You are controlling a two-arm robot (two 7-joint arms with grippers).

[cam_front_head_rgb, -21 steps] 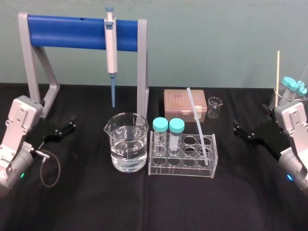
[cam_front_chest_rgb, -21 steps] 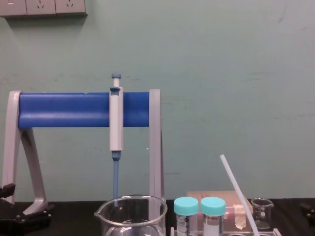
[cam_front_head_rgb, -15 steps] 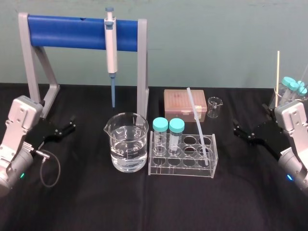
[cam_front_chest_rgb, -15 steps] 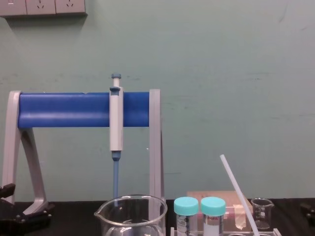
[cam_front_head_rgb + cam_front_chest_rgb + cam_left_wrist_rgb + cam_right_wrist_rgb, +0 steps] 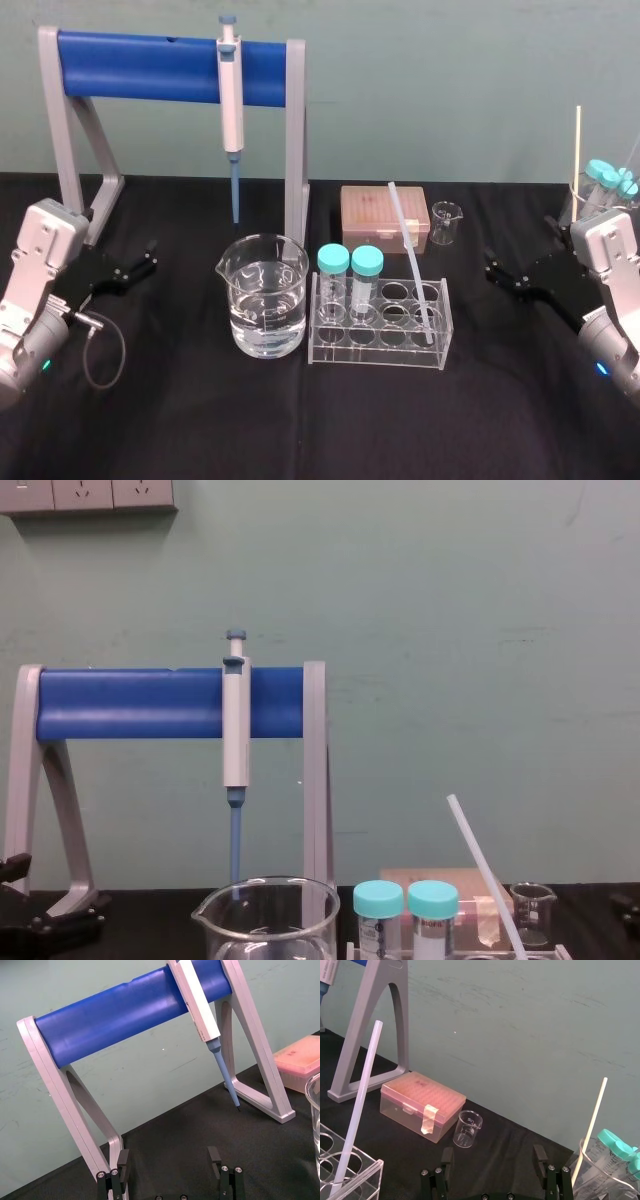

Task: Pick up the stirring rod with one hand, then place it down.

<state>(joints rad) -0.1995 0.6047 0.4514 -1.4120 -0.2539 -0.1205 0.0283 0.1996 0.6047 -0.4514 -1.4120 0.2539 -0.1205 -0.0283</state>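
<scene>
Stirring rod [image 5: 410, 255]: stands tilted in the end well of the clear rack [image 5: 330, 356], inboard of the right gripper [image 5: 497, 270] and apart from it, with bare cloth between.
Right gripper: fingers spread, empty, aimed toward the wall.
Left gripper [image 5: 146, 260]: spread, idle beyond the beaker [image 5: 262, 296].
Step in hand: likely the reach.
Doing it well: pinch the bare shaft above the rack's rim, match its lean, and draw it out along its own line so the capped vials [image 5: 350, 265] stay put.

A laboratory: a pipette [image 5: 231, 90] hangs from a blue-barred stand [image 5: 140, 65]. The black desk [image 5: 320, 420] carries a glass beaker [image 5: 263, 295] of clear liquid, a clear tube rack [image 5: 380, 325] holding teal-capped vials [image 5: 334, 262] and a stirring rod [image 5: 411, 260], and a pink tip box [image 5: 382, 215].
</scene>
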